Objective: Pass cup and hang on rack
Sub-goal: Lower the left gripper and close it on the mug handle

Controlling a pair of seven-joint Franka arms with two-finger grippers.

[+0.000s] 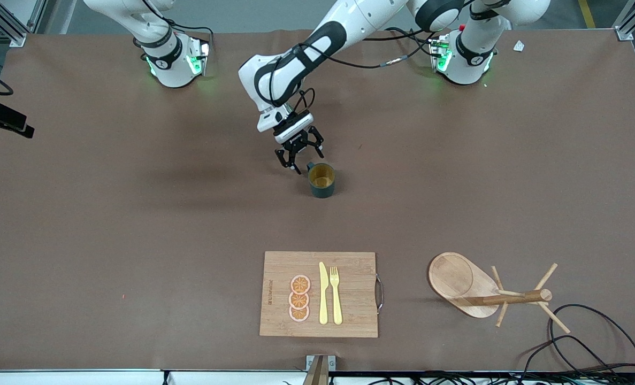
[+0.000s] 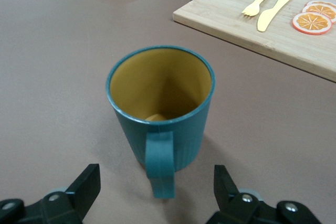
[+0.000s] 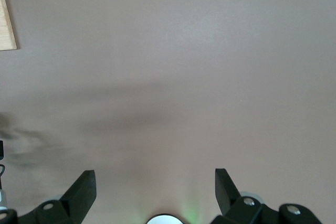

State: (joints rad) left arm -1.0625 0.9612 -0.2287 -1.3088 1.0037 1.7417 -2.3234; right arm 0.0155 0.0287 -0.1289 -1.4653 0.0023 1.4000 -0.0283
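The left gripper (image 1: 299, 156) sits low just beside the cup (image 1: 321, 180), fingers (image 2: 84, 184) spread wide, the handle (image 2: 160, 163) pointing into the gap between them, untouched. The cup stands upright on the table (image 1: 135, 214). The rack (image 1: 488, 291) stands well apart. The right gripper (image 3: 155, 190) waits, fingers apart, over bare table.

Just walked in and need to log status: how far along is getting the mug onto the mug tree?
Nothing looks done yet. The teal mug stands upright on the table, unheld. In hand: the left gripper is beside it, fingers open either side of the handle, not yet closed. The right gripper is open over bare table. Left to do: grasp, pass, and hang on the wooden mug tree, whose pegs carry nothing.
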